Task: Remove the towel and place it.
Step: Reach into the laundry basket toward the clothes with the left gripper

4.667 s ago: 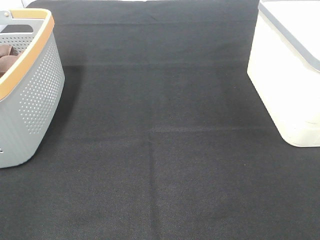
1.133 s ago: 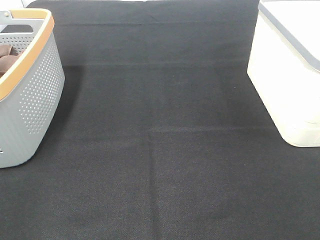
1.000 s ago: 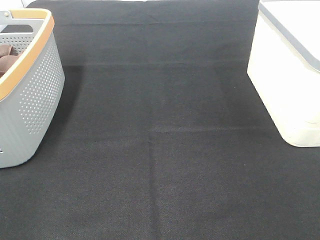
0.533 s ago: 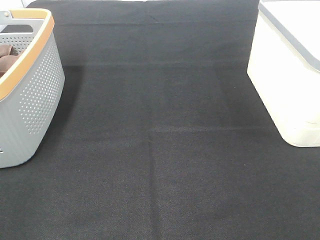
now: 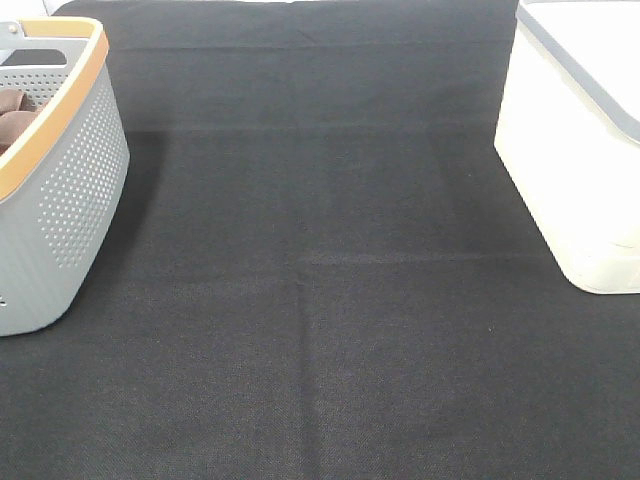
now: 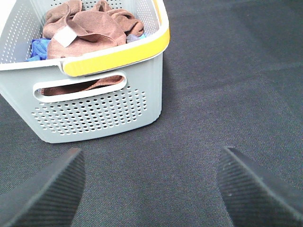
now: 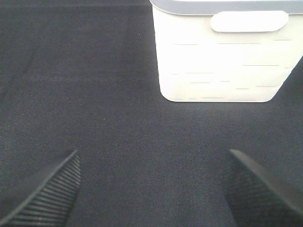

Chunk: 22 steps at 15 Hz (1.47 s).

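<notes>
The reddish-brown fuzzy towel (image 6: 94, 29) with a small white tag lies bunched on top in the grey perforated basket (image 6: 94, 111), over other brown and blue cloths. In the exterior high view only a brown patch (image 5: 12, 115) shows inside the basket (image 5: 75, 190) at the far left. My left gripper (image 6: 151, 158) is open and empty, high over the black mat, a short way in front of the basket's handle side. My right gripper (image 7: 154, 158) is open and empty, facing the white bin (image 7: 220, 56). Neither gripper shows in the exterior high view.
A black fabric mat (image 5: 320, 300) covers the table. The white bin with a grey rim (image 5: 575, 170) stands at the right edge. The basket has a yellow-orange rim (image 6: 118, 54) and a handle slot. A blue cloth (image 6: 38, 47) lies beside the brown ones.
</notes>
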Tool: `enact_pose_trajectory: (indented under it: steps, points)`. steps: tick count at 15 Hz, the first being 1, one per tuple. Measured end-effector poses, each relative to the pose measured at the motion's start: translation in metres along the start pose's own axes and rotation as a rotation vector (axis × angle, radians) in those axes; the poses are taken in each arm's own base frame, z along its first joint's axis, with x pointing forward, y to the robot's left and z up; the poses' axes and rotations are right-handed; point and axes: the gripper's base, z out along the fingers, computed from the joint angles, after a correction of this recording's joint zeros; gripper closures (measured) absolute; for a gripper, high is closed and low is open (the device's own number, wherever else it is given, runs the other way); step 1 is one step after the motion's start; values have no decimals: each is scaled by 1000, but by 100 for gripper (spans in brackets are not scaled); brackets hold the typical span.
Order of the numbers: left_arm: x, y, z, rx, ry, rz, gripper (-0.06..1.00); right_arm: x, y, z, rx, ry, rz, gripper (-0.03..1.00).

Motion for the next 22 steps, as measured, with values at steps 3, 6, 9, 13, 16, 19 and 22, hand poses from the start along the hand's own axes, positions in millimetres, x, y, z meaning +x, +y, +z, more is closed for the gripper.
enact_pose_trajectory:
  steps: [3, 6, 9, 13, 16, 19, 22]
  points:
    - [0, 0, 0, 0, 0, 0, 20, 0, 0, 0, 0, 0, 0, 19]
    - [-7, 1, -2, -13, -47, 3, 20, 0, 0, 0, 0, 0, 0, 19]
    - [-38, 8, 13, -44, -176, -69, 25, 0, 0, 0, 0, 0, 0, 19]
    - [-85, 20, 56, -78, -249, -94, 27, 0, 0, 0, 0, 0, 0, 19]
    - [-140, 32, 102, -95, -151, -135, 28, 0, 0, 0, 0, 0, 0, 19]
    - [-199, 49, 159, -151, 57, -109, 28, 0, 0, 0, 0, 0, 0, 19]
    - [-223, 66, 212, -245, 254, -62, 28, 0, 0, 0, 0, 0, 0, 19]
